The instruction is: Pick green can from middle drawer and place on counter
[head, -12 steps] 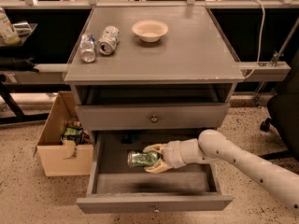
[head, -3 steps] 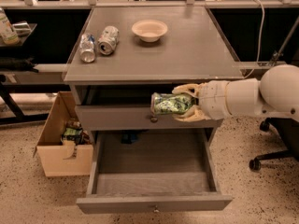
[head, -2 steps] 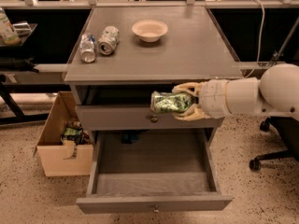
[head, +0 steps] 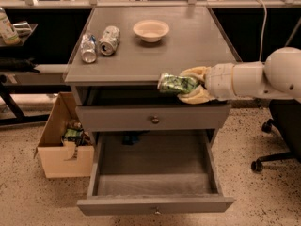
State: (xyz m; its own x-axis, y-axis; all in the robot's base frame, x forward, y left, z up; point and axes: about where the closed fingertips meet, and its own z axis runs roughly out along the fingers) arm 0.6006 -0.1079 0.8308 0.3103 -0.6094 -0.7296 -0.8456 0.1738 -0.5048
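Observation:
My gripper [head: 188, 84] is shut on the green can [head: 175, 84], which lies on its side between the tan fingers. It hangs at the height of the counter's front edge, right of middle. The counter [head: 188, 46] is the flat grey cabinet top. The middle drawer [head: 155, 168] is pulled wide open below and holds nothing I can see. My white arm reaches in from the right.
Two silver-white cans [head: 98, 43] lie at the counter's back left, a pale bowl [head: 151, 30] at the back middle. The upper drawer [head: 153, 119] is shut. A cardboard box [head: 63, 147] with cans stands on the floor left. An office chair [head: 277, 140] stands right.
The gripper has lifted the green can out of the drawer and up to the counter's front edge. It has risen a little more over the last second.

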